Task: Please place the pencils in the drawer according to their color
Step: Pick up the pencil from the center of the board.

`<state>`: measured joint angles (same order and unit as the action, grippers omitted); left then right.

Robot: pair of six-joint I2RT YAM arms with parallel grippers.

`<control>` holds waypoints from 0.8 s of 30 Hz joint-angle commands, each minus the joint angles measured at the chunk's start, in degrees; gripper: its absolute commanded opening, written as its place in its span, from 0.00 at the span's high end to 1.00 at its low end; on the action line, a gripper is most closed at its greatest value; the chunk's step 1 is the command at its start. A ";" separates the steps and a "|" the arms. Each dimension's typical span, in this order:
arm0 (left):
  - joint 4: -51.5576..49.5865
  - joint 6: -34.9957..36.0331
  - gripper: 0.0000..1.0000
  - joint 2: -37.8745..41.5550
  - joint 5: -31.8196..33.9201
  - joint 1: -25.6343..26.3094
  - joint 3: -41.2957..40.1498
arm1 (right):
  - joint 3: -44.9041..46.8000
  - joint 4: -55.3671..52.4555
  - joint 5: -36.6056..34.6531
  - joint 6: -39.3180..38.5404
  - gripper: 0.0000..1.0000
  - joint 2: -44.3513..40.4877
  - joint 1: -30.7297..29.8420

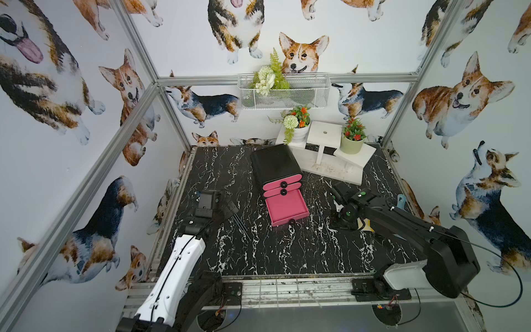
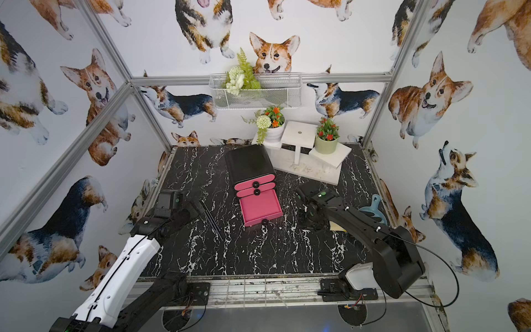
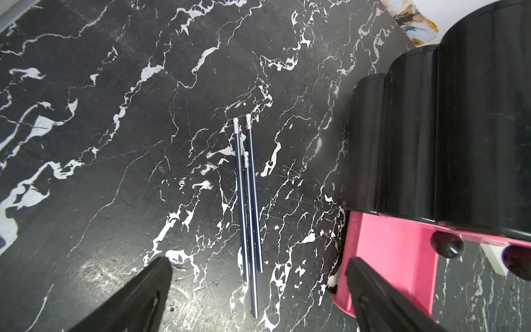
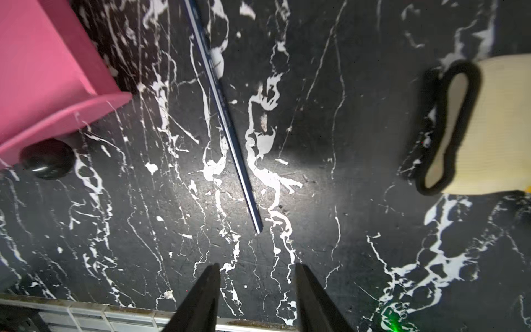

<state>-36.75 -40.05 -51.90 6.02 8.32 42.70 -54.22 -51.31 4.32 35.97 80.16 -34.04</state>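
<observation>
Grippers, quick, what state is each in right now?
Left gripper: open, empty, over three dark blue pencils.
Right gripper: open, empty, near one blue pencil.

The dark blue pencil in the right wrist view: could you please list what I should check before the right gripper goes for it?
1. The dark blue pencil lies alone and free on the black marble table: ok.
2. The right gripper is empty, jaws apart: ok.
3. The pencil sits between the jaws: not ok; its near end lies ahead of the fingertips.
4. The bottom pink drawer is pulled out and empty: ok.
5. The cream knit fabric with a black rim is clear of the pencil: ok.
6. Which drawer suits dark blue: cannot tell.
</observation>
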 commanded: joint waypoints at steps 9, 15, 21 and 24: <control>1.51 -0.41 0.00 -0.58 -1.06 -1.02 -0.07 | -0.79 7.30 0.93 -3.83 0.53 10.27 -2.34; 1.94 -0.38 0.00 -1.26 -1.53 -1.25 -0.07 | -1.71 9.71 -0.89 -4.85 0.53 15.72 -2.41; 2.04 -0.31 0.00 -1.35 -1.59 -1.29 -0.29 | -0.20 12.12 -1.21 -3.36 0.64 18.50 -2.37; 2.21 -0.29 0.00 -1.48 -1.61 -1.37 -0.29 | 1.59 14.06 -0.83 -1.66 0.73 18.70 -2.18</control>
<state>-35.35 -40.45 -53.23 4.40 7.09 42.30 -54.87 -42.76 2.63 32.08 97.36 -36.32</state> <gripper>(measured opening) 0.999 0.293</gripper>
